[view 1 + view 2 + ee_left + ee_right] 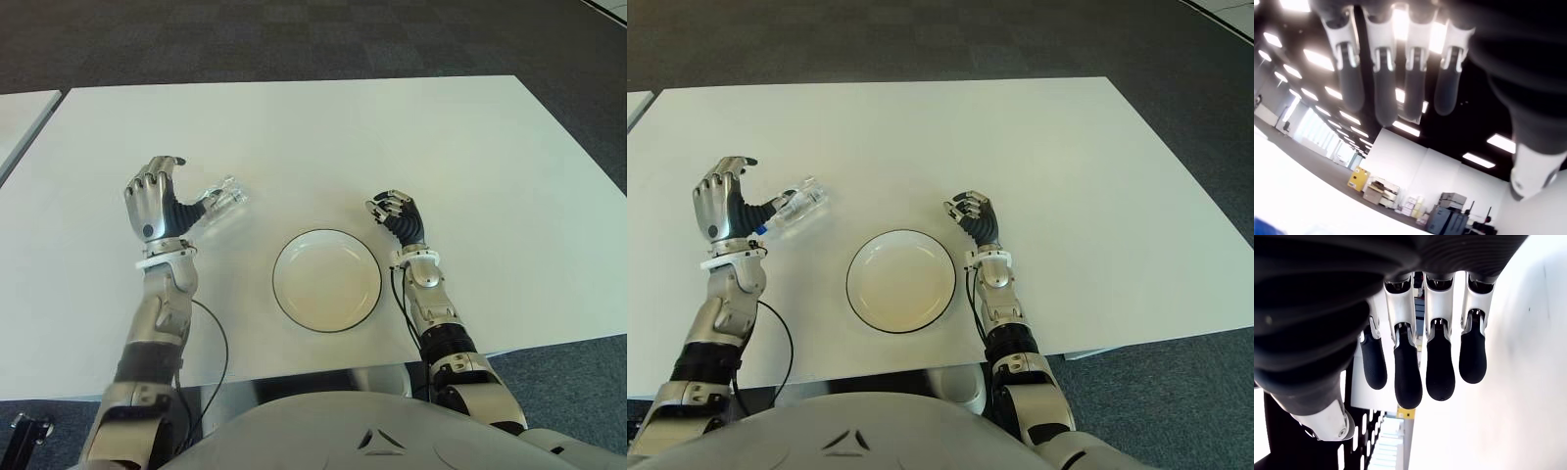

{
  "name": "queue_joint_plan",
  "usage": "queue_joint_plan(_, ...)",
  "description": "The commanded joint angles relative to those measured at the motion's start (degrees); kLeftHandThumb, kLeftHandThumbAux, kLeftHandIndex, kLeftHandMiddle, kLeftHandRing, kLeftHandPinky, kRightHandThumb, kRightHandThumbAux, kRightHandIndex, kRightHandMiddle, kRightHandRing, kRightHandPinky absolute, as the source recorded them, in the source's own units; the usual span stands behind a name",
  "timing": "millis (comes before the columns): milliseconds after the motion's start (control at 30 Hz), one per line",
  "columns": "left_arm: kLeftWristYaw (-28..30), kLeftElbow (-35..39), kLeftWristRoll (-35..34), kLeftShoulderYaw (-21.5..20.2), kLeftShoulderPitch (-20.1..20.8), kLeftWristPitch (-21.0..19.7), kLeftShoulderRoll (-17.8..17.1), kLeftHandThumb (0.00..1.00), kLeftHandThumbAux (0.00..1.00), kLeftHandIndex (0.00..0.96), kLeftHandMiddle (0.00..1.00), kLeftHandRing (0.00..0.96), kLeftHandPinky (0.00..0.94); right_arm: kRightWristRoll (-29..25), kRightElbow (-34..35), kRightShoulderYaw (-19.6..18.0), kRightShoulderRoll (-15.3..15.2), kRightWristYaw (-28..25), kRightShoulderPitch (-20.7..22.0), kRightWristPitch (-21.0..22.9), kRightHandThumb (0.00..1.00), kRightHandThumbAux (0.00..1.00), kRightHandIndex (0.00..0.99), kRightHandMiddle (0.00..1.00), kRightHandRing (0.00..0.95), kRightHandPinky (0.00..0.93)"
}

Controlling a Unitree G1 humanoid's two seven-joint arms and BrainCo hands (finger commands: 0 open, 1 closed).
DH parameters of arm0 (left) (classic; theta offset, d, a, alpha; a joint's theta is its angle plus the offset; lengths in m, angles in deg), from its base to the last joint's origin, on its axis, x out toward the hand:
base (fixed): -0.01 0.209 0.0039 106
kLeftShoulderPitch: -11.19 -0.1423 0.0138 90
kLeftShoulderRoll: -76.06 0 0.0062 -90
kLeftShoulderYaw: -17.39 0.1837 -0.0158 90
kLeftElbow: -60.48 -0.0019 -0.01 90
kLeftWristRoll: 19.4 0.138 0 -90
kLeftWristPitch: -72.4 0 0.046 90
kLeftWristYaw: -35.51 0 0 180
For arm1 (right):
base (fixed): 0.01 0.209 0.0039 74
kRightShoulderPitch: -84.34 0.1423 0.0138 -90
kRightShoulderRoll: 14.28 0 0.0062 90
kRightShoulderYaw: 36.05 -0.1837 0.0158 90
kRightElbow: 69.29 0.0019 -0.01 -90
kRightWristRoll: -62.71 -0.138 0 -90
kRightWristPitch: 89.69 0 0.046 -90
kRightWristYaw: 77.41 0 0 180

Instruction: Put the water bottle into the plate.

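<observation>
A clear plastic water bottle (221, 200) lies on its side on the white table (343, 137), left of the plate. My left hand (157, 199) is raised just to the left of it, palm toward the bottle and thumb close to its near end. In the left wrist view its fingers (1377, 73) hang relaxed with nothing between them. The white plate (327, 284) with a dark rim sits near the table's front edge, nothing in it. My right hand (395, 212) shows just right of the plate, and its fingers (1408, 372) hold nothing.
A black cable (217, 343) runs along my left forearm over the table's front edge. A second white table edge (22, 117) shows at the far left. Dark carpet lies beyond the table.
</observation>
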Motion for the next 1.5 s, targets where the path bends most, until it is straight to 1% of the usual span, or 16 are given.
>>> queue_joint_plan(33, -0.3, -5.7, 1.2, 2.2, 3.3, -1.8, -3.0, 0.549, 0.518, 0.117, 0.122, 0.101, 0.082, 0.2, -0.3, 0.0, 0.1, 0.1, -0.4, 0.9, 0.71, 0.728, 0.435, 0.631, 0.643, 0.613)
queue_joint_plan(100, -0.3, -9.1, 1.3, 3.5, 5.0, -2.6, -3.9, 0.523, 0.446, 0.055, 0.054, 0.042, 0.033, 0.0, -0.3, 0.0, 0.1, -0.1, -0.4, 0.8, 0.71, 0.728, 0.435, 0.63, 0.643, 0.624)
queue_joint_plan(133, -0.1, -11.1, 1.5, 4.2, 5.9, -3.1, -4.3, 0.519, 0.43, 0.044, 0.043, 0.034, 0.026, -0.1, -0.3, -0.1, 0.1, -0.3, -0.5, 0.7, 0.71, 0.728, 0.435, 0.63, 0.643, 0.626)
queue_joint_plan(200, 0.7, -12.7, 1.6, 5.4, 6.9, -4.3, -4.9, 0.509, 0.359, 0.018, 0.017, 0.013, 0.01, -0.3, -0.3, -0.1, 0.1, -0.5, -0.5, 0.6, 0.71, 0.728, 0.435, 0.628, 0.642, 0.631)
queue_joint_plan(233, 1.2, -12.9, 1.5, 5.9, 7.1, -5.0, -5.1, 0.506, 0.322, 0.011, 0.011, 0.008, 0.006, -0.4, -0.4, -0.2, 0.1, -0.5, -0.4, 0.5, 0.71, 0.728, 0.435, 0.626, 0.642, 0.633)
queue_joint_plan(433, 5.1, -15.1, 1.1, 8.9, 8.7, -8.8, -6.3, 0.504, 0.21, 0.001, 0.001, 0.0, 0.0, -0.6, -0.6, -0.4, 0.0, -0.8, -0.4, 0.1, 0.71, 0.728, 0.434, 0.624, 0.642, 0.632)
queue_joint_plan(533, 6.1, -18.8, 0.8, 10.7, 10.4, -9.0, -7.0, 0.495, 0.168, 0.0, 0.0, 0.0, 0.0, -0.5, -0.5, -0.4, 0.0, -0.8, -0.5, 0.1, 0.71, 0.728, 0.435, 0.623, 0.641, 0.636)
queue_joint_plan(733, 5.9, -27.1, -0.4, 13.6, 14.1, -7.2, -7.9, 0.485, 0.131, 0.0, 0.0, 0.0, 0.0, -0.5, -0.2, -0.5, 0.0, -0.7, -0.5, 0.3, 0.71, 0.727, 0.435, 0.623, 0.64, 0.645)
queue_joint_plan(933, 6.9, -34.7, -1.8, 16.5, 17.5, -4.9, -7.8, 0.487, 0.126, 0.0, 0.0, 0.0, 0.0, -0.5, 0.1, -0.6, -0.1, -0.7, -0.6, 0.7, 0.71, 0.727, 0.435, 0.62, 0.639, 0.643)
queue_joint_plan(1233, 7.2, -41.8, -3.7, 19.7, 20.4, -2.2, -7.4, 0.479, 0.135, 0.0, 0.0, 0.0, 0.0, -0.1, 0.3, -0.6, -0.2, -0.4, -0.6, 1.1, 0.71, 0.728, 0.435, 0.623, 0.641, 0.649)
queue_joint_plan(1500, 7.9, -45.0, -4.9, 22.1, 21.3, -0.5, -6.9, 0.47, 0.148, 0.0, 0.0, 0.0, 0.0, 0.0, 0.4, -0.7, -0.2, -0.4, -0.6, 1.3, 0.71, 0.727, 0.435, 0.622, 0.64, 0.651)
